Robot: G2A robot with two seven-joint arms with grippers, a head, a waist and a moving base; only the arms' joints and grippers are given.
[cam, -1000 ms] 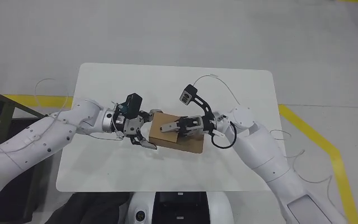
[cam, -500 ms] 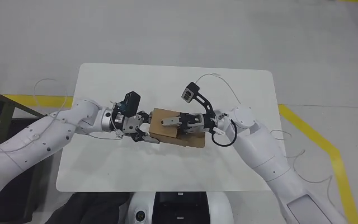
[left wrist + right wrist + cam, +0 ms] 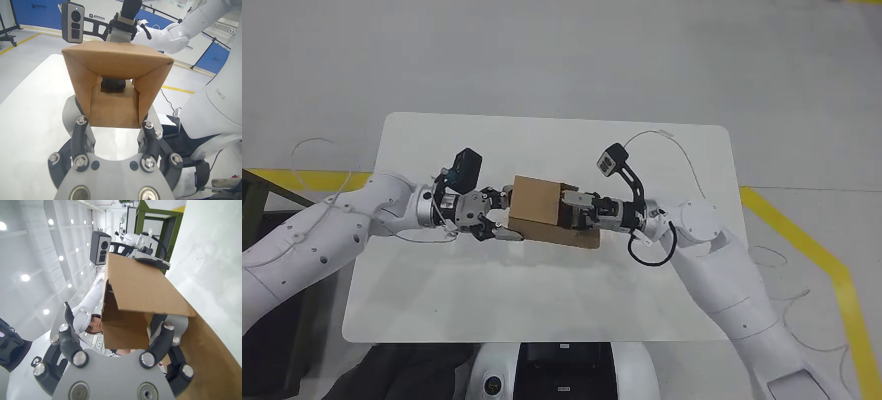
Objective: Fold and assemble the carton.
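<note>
- Brown cardboard carton (image 3: 545, 203), box-shaped, sits mid-frame over the white rounded desk (image 3: 542, 290).
- Grey-and-black left gripper (image 3: 504, 214) is clamped on its left end.
- Matching right gripper (image 3: 574, 212) is spread apart, 1 finger inside.

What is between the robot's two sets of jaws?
The carton fills the gap, one end at each set of jaws, as the top view shows.

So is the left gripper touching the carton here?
Touching. In the left wrist view the near end of the carton sits between the fingers of the left gripper, with its side flaps against them.
</note>
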